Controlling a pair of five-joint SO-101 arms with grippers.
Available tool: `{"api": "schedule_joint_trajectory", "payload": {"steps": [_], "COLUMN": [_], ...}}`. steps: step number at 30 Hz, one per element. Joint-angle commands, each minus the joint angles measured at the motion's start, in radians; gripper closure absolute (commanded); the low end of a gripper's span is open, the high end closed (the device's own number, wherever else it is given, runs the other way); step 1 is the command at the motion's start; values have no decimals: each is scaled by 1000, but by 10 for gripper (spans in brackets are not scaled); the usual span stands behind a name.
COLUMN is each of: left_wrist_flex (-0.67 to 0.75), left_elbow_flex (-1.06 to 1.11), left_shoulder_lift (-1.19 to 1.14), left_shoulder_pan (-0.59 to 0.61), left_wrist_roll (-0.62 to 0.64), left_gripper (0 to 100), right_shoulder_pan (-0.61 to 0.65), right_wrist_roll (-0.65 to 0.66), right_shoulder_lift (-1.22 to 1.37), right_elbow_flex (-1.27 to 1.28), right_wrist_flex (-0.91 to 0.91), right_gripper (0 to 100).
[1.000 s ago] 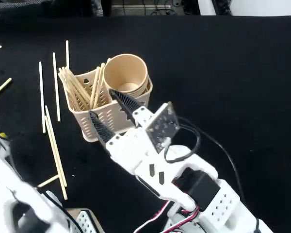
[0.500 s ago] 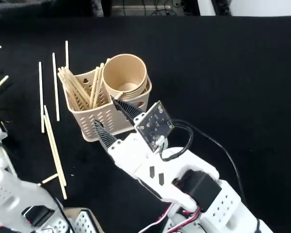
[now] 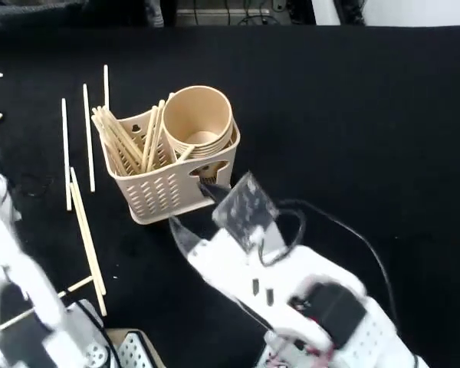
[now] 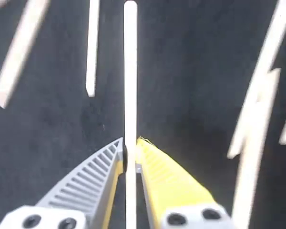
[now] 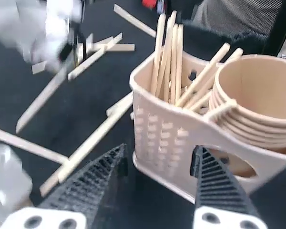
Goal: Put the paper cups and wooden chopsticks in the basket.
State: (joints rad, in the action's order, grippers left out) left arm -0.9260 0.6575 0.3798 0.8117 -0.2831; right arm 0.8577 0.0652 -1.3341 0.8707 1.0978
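Note:
A beige perforated basket [image 3: 165,188] stands left of centre on the black table. It holds a stack of paper cups [image 3: 199,115] and a bundle of wooden chopsticks [image 3: 126,142]. My right gripper [image 3: 188,203] is open just in front of the basket's near wall. In its wrist view my right gripper [image 5: 159,149] faces the basket [image 5: 167,129], the cups [image 5: 257,95] and the upright chopsticks [image 5: 169,52]. My left gripper [image 4: 131,148] is shut on a single chopstick [image 4: 130,71] that sticks out past its fingertips. The left arm [image 3: 15,307] is at the table's left front.
Several loose chopsticks [image 3: 84,230] lie on the table left of the basket, others [image 3: 65,153] farther back. One more chopstick [image 3: 46,303] lies near the left arm's base. A black cable [image 3: 353,230] trails right of the right arm. The table's right half is bare cloth.
My right gripper has drawn back from the basket toward the table's front, still open. The left arm has shifted along the left edge.

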Motion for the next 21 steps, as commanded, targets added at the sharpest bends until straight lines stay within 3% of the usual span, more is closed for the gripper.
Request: {"api": "schedule_joint_trajectory", "payload": {"steps": [1,6,12,16,21], "left_wrist_flex": [58,133,391,502,615], "left_elbow_flex": [16,-88,-96,-31,139], "left_shoulder_lift": [434,644,763,796,793], "left_shoulder_pan": [-116,-317,-613,-739,-803], "left_wrist_roll": [195,399,443,443,445], "left_gripper": [972,972,971,971,971], "right_shoulder_pan": [-2,-218,-557,-603,-601], "right_wrist_roll": [127,150,152,152,152], "right_shoulder_lift": [-156,-378,-504,-532,-529], "right_elbow_flex": [-74,-70,93,120,117], "right_wrist_flex": [164,316,336,336,336], "right_gripper": [772,773,773,773,773]}}
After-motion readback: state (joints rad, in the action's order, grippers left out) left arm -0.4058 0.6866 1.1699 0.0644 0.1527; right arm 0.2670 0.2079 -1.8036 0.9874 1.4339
